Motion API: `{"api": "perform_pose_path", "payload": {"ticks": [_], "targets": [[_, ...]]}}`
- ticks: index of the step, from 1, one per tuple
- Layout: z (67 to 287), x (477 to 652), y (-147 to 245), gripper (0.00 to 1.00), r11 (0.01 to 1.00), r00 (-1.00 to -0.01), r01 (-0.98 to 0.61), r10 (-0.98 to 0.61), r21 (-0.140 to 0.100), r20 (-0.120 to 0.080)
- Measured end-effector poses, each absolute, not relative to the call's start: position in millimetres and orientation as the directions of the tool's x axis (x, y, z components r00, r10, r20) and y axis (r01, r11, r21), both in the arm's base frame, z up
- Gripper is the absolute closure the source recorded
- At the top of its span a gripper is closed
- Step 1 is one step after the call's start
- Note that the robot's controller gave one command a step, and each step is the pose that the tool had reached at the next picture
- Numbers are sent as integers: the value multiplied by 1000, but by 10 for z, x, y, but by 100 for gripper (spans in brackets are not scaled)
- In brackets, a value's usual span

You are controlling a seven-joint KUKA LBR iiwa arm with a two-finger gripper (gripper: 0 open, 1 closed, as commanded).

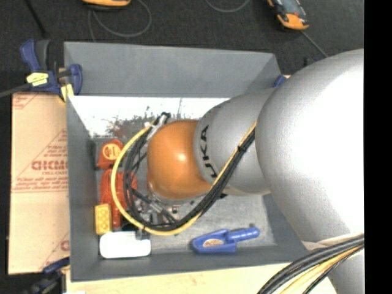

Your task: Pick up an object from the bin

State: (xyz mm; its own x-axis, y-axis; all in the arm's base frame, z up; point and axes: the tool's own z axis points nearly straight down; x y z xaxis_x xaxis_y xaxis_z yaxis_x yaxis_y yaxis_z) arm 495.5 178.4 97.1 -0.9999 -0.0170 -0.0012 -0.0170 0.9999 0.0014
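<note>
My gripper (150, 212) hangs low in the left half of the bin, mostly hidden under the arm's orange dome and cable loops. Just to its left lies an orange tool-like thing (109, 185) with a round orange label at its far end. A small yellow block (102, 218) sits at the near end of that orange thing. A flat white rounded object (124, 245) rests on the bin floor just in front of the gripper, near the front left corner.
A blue clamp-like tool (223, 239) lies along the front wall, right of the white object. The arm covers the bin's middle and right side. Dark specks mark the back wall.
</note>
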Motion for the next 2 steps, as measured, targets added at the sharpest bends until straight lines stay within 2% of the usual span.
{"api": "perform_pose_path", "payload": {"ticks": [1, 2], "targets": [[971, 4956, 1783, 100, 1000, -1000, -15, -15, 2, -1], [786, 5181, 1769, 100, 1000, -1000, -13, -13, 4, -8]]}}
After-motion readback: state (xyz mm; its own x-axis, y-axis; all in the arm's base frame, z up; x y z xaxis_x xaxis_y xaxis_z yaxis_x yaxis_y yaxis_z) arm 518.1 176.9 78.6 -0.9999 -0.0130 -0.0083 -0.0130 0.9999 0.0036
